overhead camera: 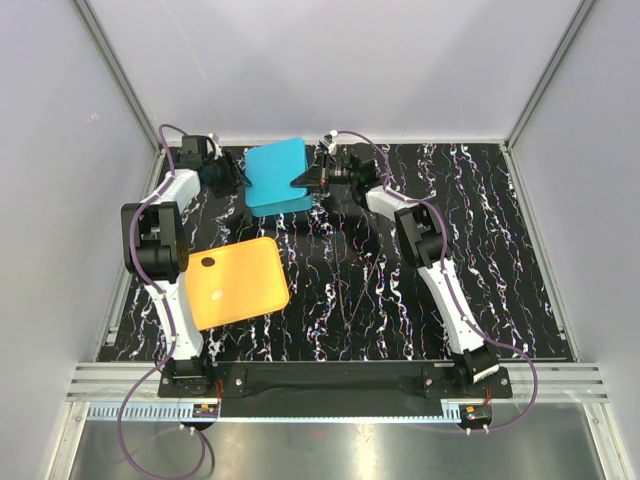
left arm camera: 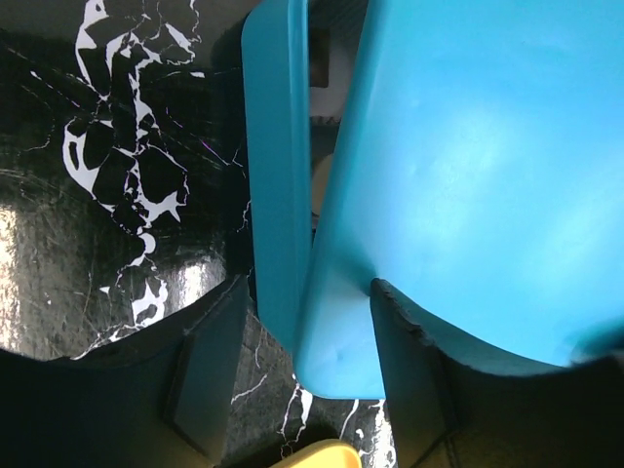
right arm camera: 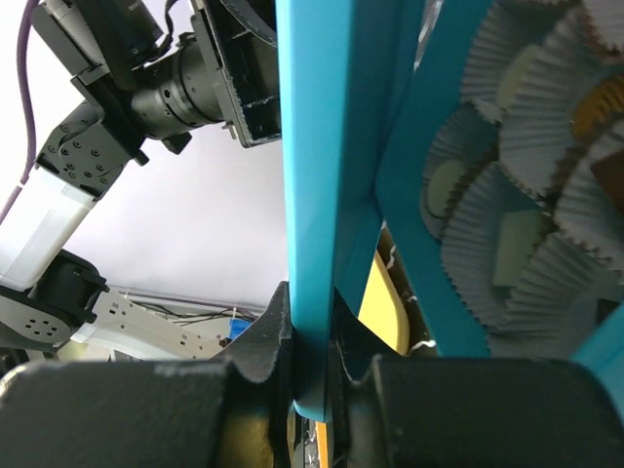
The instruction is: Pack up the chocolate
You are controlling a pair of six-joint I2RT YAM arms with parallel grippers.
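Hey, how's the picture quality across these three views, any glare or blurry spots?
Top external: evenly lit and sharp, one bright streak on the metal ledge by the arm bases. Left wrist: soft highlight on the teal lid, pale sheen on the table, the left gripper's fingers dark and blurred. Right wrist: the right gripper's fingers out of focus, the chocolate in its paper cups crisp.

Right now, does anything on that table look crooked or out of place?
The teal lid is askew: tilted against the teal box rather than flat on it, one edge pinched by the right claw. A small dark spot lies alone on the orange tray, but it is just a hole in it.
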